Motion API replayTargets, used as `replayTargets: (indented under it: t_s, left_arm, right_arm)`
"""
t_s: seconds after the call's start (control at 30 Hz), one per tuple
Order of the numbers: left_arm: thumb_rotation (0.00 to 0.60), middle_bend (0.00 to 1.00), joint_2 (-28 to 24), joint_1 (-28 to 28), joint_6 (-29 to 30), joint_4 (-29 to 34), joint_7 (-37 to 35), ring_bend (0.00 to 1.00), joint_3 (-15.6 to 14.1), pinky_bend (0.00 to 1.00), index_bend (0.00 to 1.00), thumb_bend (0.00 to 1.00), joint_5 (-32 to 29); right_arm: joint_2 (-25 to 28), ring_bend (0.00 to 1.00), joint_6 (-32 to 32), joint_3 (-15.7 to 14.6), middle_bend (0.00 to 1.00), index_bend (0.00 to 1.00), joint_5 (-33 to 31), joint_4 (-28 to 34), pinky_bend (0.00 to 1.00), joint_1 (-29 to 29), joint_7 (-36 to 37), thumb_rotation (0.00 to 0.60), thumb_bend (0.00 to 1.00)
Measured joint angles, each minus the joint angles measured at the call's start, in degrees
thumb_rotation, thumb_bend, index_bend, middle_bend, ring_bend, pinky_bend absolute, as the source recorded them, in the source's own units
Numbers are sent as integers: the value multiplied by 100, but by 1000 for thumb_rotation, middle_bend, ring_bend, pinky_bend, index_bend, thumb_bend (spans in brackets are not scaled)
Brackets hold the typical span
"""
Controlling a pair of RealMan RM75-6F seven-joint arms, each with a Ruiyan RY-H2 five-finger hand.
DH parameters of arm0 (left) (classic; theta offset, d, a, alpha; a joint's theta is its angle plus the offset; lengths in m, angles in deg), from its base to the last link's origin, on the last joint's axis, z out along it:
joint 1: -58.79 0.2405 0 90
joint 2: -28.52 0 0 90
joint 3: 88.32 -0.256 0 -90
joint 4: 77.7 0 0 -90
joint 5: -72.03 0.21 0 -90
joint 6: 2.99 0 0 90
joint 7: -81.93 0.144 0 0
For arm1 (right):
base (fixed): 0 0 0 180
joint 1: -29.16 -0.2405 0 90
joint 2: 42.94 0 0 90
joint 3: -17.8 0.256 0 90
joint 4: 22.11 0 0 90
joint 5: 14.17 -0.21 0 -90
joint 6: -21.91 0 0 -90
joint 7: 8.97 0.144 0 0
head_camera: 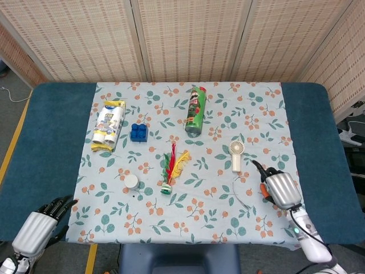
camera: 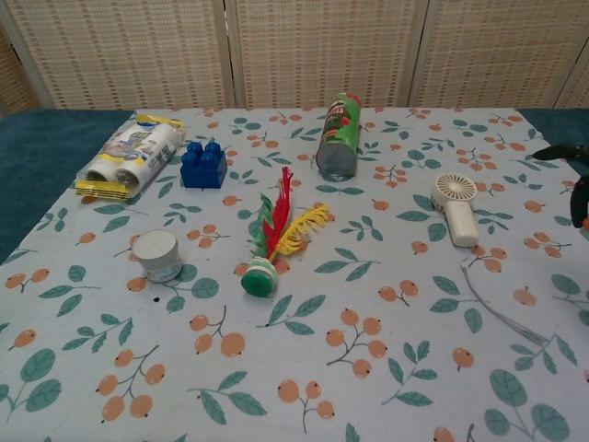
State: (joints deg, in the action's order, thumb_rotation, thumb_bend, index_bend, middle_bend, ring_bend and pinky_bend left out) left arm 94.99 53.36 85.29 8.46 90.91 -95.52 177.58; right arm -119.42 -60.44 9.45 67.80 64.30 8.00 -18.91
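Lying on its side near the back of the flowery cloth (head_camera: 268, 108) is a tall green can (head_camera: 194, 109); in the chest view its closed silver end faces the camera. A small white tub (head_camera: 132, 181) with a lid stands near the front left. A white and yellow pack (head_camera: 109, 124) has blue writing too small to read, and a blue block (head_camera: 137, 132) sits just beside it. A feather toy (head_camera: 170, 169) with red, yellow and green feathers lies in the middle.

The right hand (head_camera: 280, 189) is at the right side of the cloth, holding nothing. The little white fan (head_camera: 236, 154) lies near it, not touching. A thin wire (camera: 502, 308) curls on the cloth in front of the fan.

The left hand (head_camera: 41, 225) shows only in the head view, at the front left corner off the cloth, dark fingers spread and holding nothing. The chest view shows just the dark fingertips of the right hand at its right edge.
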Motion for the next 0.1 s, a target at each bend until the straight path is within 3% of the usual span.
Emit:
replayTargets:
  t_s: [0.1]
  left_arm:
    - [600, 123, 47, -7, 10, -49, 45, 175, 16, 471, 166, 341, 14]
  right_arm:
    - [39, 157, -626, -179, 311, 118, 558, -383, 351, 473, 358, 600, 373]
